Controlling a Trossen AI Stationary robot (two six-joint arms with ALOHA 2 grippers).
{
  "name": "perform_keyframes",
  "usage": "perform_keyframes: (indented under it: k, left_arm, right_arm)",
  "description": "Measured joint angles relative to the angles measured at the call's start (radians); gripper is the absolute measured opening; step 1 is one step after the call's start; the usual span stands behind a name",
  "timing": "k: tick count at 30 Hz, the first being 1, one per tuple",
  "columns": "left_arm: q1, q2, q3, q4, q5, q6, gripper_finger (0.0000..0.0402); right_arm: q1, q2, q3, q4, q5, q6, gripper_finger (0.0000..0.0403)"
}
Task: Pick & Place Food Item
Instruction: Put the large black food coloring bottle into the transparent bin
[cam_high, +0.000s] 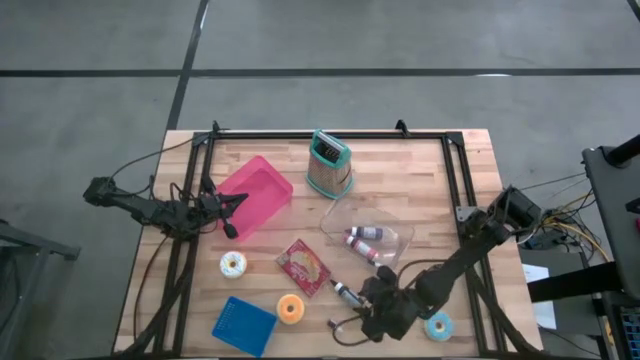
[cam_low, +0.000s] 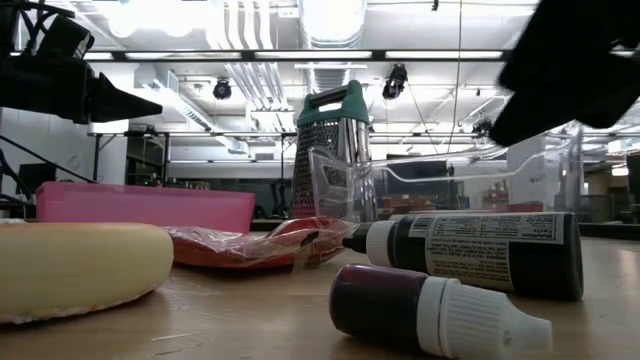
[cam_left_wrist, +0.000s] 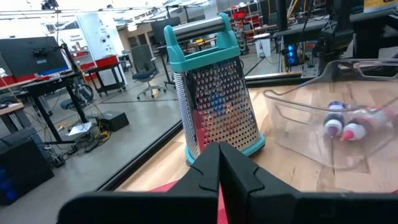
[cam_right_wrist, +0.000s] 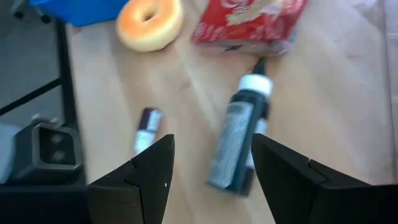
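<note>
High view, table (cam_high: 420, 165): wooden top inside a black frame, with both arms over it.
Right arm: reaches in from the right edge toward the front; the right gripper (cam_high: 378, 318) hangs near the front edge, fingers half open and holding nothing.
Left arm: waits at the left edge; the left gripper (cam_high: 232, 203) points over the pink bin (cam_high: 256, 194) with its fingers pressed together, empty.
Key relation: the dark bottle (cam_right_wrist: 239, 146) lies on the wood straight ahead of the right fingers (cam_right_wrist: 149, 171), centred in the gap between them, its long axis running away from the gripper with the white cap at the far end. The right arm is by far the nearer one.
Judgement: this bottle looks like the next pick; a straight drop should straddle its width.
Small bottle (cam_right_wrist: 147, 128): just beside it, also lying flat.
Clear tray (cam_high: 368, 232): toward the right of centre, holding two more small bottles.
Pink bin contents: nothing visible inside.
Other food: red packet (cam_high: 304, 266) at centre front, orange donut (cam_high: 291, 309) near the front edge.
Grater (cam_high: 329, 163): upright at the back edge.
</note>
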Motion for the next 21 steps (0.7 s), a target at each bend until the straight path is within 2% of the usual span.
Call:
perform_keyframes:
  k: [12,15,21]
  left_arm:
    - [0.0,0.0,0.0,0.0,0.0,0.0,0.0005]
    - [0.0,0.0,0.0,0.0,0.0,0.0,0.0005]
    - [0.0,0.0,0.0,0.0,0.0,0.0,0.0005]
  right_arm:
    - [-0.036,0.0,-0.005,-0.03,-0.003,0.002,0.021]
    - [-0.034,0.0,-0.005,-0.086,-0.004,0.015,0.021]
    - [-0.035,-0.002,-0.006,-0.267,0.001,0.162,0.021]
